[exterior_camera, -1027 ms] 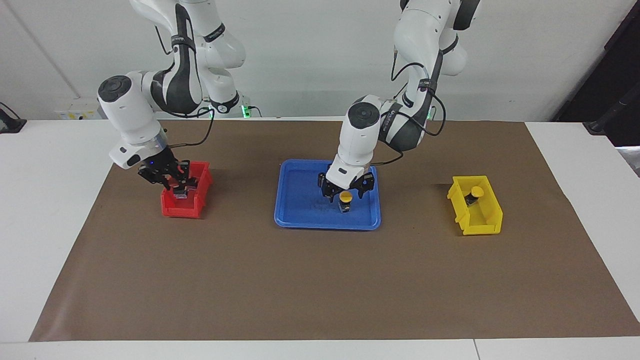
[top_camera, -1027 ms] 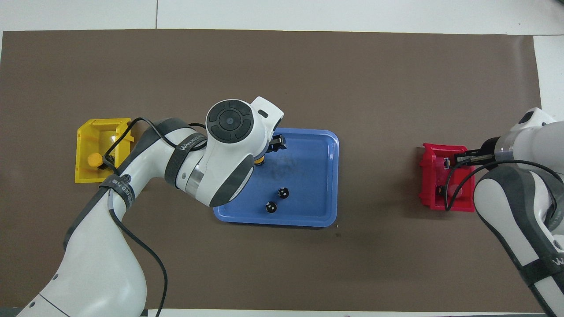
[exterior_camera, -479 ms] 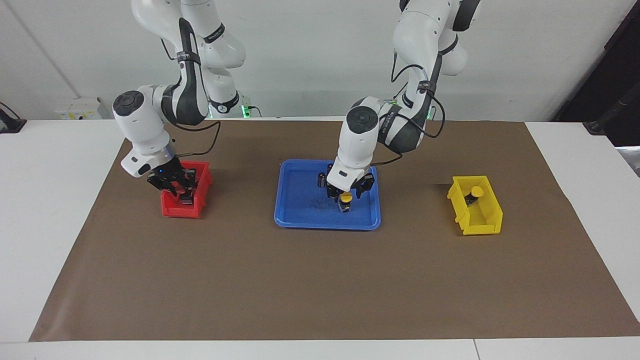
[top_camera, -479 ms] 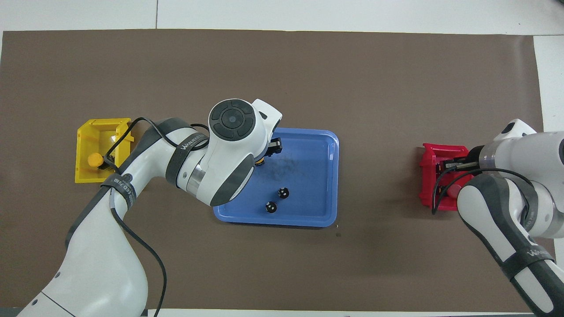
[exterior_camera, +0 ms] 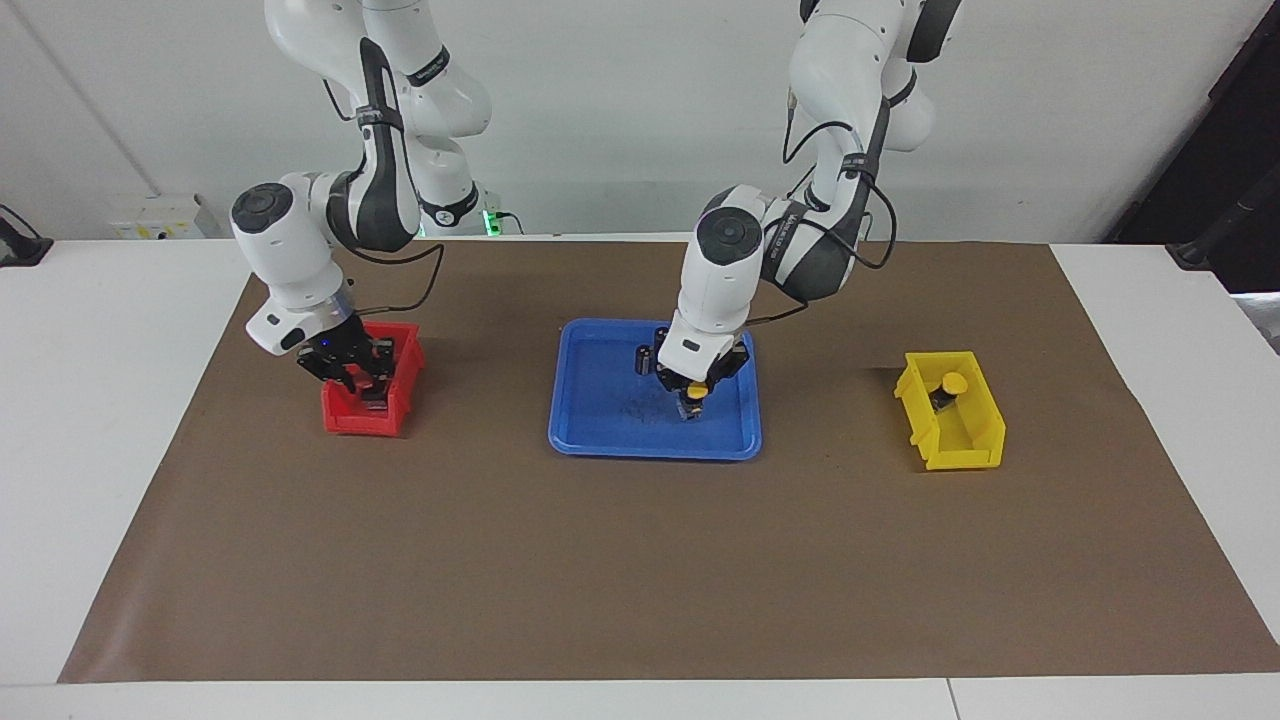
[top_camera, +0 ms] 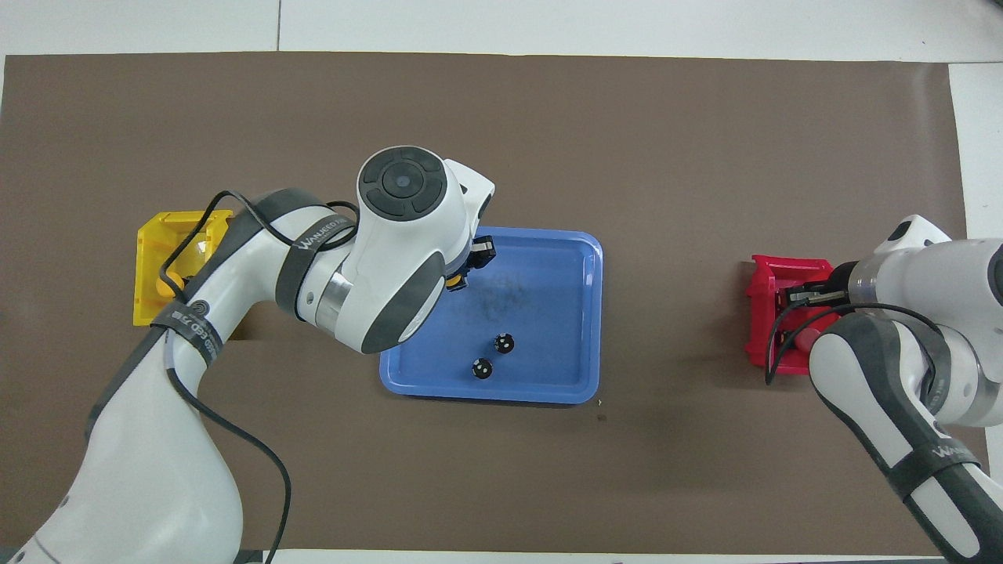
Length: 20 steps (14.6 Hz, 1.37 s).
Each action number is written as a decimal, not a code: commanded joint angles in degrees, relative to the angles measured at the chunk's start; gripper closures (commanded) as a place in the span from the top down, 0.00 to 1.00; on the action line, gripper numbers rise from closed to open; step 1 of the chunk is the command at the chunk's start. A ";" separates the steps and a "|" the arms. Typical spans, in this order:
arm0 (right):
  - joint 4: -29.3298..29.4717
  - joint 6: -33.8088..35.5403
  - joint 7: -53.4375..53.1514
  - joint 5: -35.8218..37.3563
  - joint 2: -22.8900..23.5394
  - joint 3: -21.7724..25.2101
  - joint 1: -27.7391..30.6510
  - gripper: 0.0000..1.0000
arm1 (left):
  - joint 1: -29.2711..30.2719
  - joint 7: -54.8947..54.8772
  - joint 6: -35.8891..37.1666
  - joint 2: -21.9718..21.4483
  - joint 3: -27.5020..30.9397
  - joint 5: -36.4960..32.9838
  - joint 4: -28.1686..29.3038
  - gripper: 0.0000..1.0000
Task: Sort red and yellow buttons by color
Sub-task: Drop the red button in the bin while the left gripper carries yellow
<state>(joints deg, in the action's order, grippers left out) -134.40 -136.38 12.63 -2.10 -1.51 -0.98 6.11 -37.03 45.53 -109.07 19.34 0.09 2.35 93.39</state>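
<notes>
Gripping yellow button (exterior_camera: 692, 391) — left gripper (exterior_camera: 691, 397), tray-edge (exterior_camera: 655, 447).

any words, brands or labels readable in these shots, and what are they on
"WANEED" and further letters too blurred to read: on the dark band round the left arm, overhead view.
"WAN..." curving out of sight round the arm: on the dark band round the right arm, overhead view.
Small print on the left arm's second band: too small to read.
Nothing readable on the blue tray, the bins or the buttons.

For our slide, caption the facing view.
Left gripper shut on yellow-capped button in blue plastic tray; right gripper in red bin.
</notes>
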 commanded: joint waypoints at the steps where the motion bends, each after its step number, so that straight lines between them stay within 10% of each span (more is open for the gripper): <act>1: 6.05 8.11 2.31 -1.24 0.10 -0.25 0.74 0.77 | 0.29 -0.96 10.24 -7.45 4.02 -4.34 -0.40 0.02; 4: 14.39 18.91 1.61 -1.15 -1.30 -0.25 0.66 1.00 | 5.55 -16.46 17.55 -10.28 9.38 -5.77 -0.22 0.02; 10: 35.40 43.72 -5.94 0.08 -2.19 -0.25 1.18 1.00 | 22.87 -39.20 2.69 -13.97 10.72 -5.51 8.70 0.02; 20: 42.55 49.81 -6.39 3.15 0.28 0.19 2.42 1.00 | 24.29 -43.77 -11.33 -13.02 10.72 -5.60 19.37 0.02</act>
<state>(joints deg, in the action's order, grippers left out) -93.62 -88.04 6.81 0.19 -1.74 -0.44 8.63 -12.99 2.99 -116.57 7.97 10.98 -3.01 109.09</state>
